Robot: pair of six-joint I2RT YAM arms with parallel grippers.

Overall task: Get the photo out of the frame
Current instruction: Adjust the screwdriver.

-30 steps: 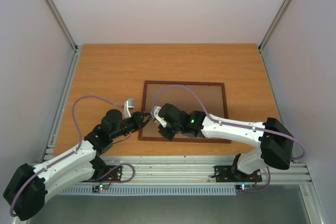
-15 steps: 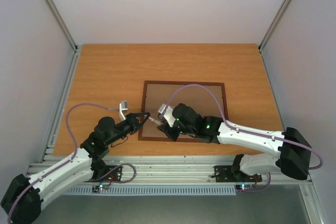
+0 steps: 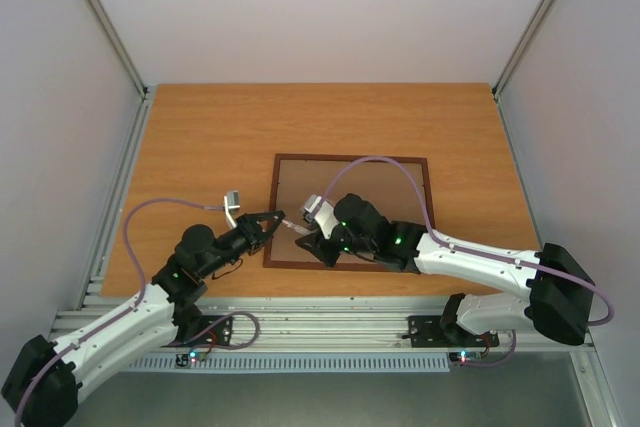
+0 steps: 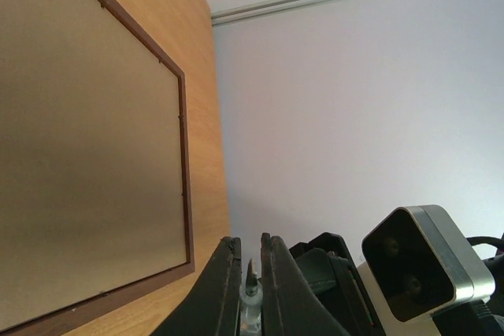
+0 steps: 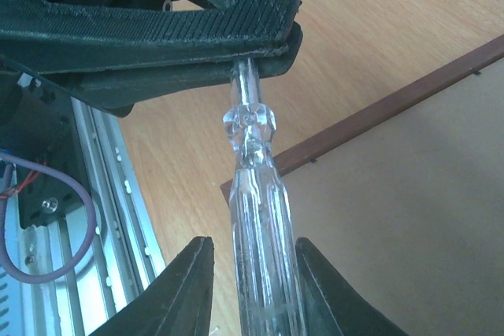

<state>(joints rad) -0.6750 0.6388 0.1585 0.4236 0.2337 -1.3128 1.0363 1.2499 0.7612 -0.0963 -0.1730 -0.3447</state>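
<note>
The frame [image 3: 350,157] lies face down on the table, its brown hardboard back [image 4: 87,155] up, inside a thin reddish-brown rim [image 5: 394,104]. The photo is hidden under that back. A clear-handled screwdriver [image 5: 260,226] hangs between the two grippers over the frame's near left corner. My left gripper [image 4: 250,253] is shut on its metal shaft, a grip that also shows in the right wrist view. My right gripper [image 5: 253,243] stands open around the handle, with a gap on each side. From above, the left gripper [image 3: 275,219] and the right gripper [image 3: 305,232] face each other tip to tip, a little apart.
The wooden table [image 3: 200,137] is walled in white at the back and both sides. An aluminium rail [image 3: 330,322] runs along the near edge, close under the grippers. Purple cables [image 3: 390,162] loop over the frame from the right arm.
The right gripper's jaws have parted from the screwdriver handle, and that gripper has risen a little. The left arm has risen a little while keeping its grip on the shaft.
</note>
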